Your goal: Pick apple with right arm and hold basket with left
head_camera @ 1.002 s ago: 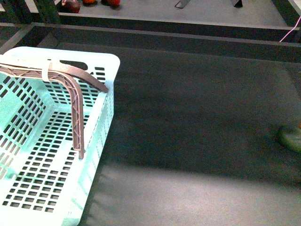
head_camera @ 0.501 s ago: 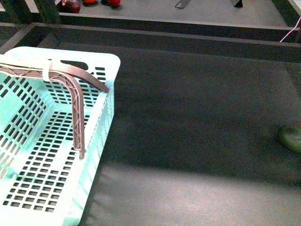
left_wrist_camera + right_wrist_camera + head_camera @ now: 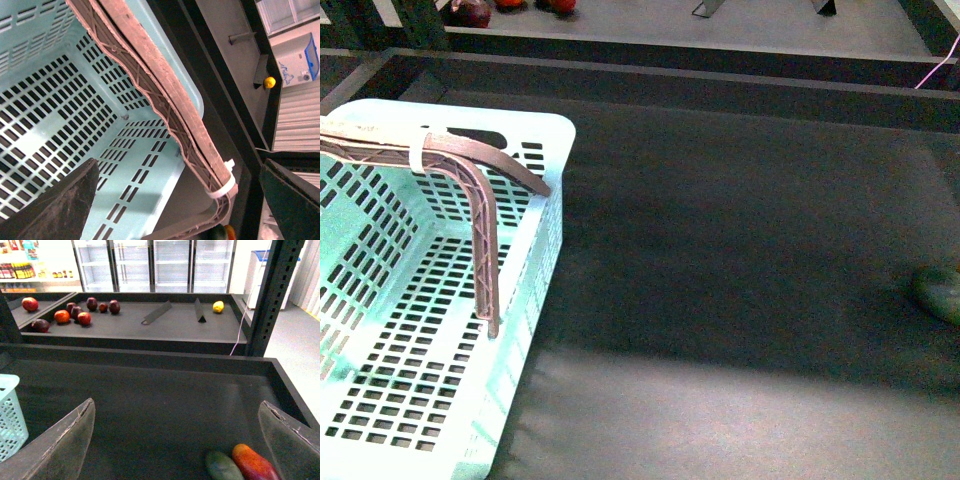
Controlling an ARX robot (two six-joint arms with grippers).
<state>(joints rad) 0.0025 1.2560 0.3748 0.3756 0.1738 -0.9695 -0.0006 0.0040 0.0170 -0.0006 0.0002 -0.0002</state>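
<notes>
Our left gripper (image 3: 178, 166) stands wide open above the brown-grey ribbed bail handle (image 3: 165, 100) of the mint-turquoise slotted plastic basket (image 3: 55, 115). Neither finger touches it. Our right gripper (image 3: 176, 406) also gapes, with nothing between its fingers. Near it on the dark mat (image 3: 150, 405) lies a long red fruit (image 3: 255, 464) with an orange patch, just beside a dull green lump (image 3: 222, 467). Both are cut off by the frame edge. The far shelf labels (image 3: 20, 270) are too small to read.

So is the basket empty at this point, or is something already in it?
Empty, as far as shown: the basket shows only bare slotted floor in front and left wrist views.
</notes>
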